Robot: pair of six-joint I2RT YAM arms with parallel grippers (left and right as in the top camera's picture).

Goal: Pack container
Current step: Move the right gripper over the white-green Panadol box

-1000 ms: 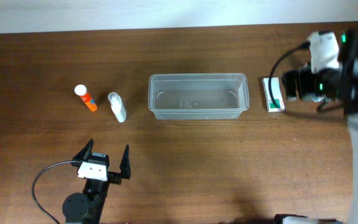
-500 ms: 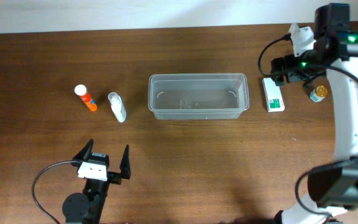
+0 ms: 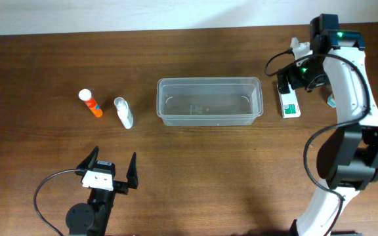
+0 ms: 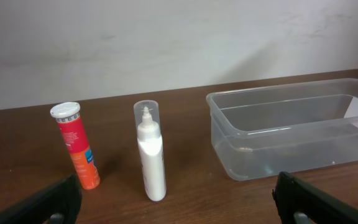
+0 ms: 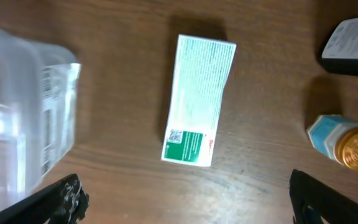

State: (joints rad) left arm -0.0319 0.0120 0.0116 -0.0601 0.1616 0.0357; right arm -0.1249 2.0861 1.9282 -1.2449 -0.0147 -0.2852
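Observation:
The clear plastic container (image 3: pixel 209 101) stands empty at the table's middle; it also shows in the left wrist view (image 4: pixel 291 134) and at the left edge of the right wrist view (image 5: pixel 23 106). An orange tube (image 3: pixel 90 103) (image 4: pixel 76 146) and a white bottle (image 3: pixel 123 112) (image 4: pixel 151 152) lie left of it. A white and green box (image 3: pixel 289 103) (image 5: pixel 199 99) lies right of it. My right gripper (image 3: pixel 289 80) (image 5: pixel 185 199) hovers open and empty above the box. My left gripper (image 3: pixel 110 172) (image 4: pixel 179 199) rests open and empty near the front left.
A small blue bottle with a gold cap (image 5: pixel 344 142) stands right of the box, mostly hidden by my right arm in the overhead view (image 3: pixel 331 100). A dark object (image 5: pixel 353 37) lies beyond it. A pale wall runs along the table's far edge.
My right arm has swung left and brought its gripper over the box. The gold-capped bottle is now mostly covered by the arm. The left arm has not moved.

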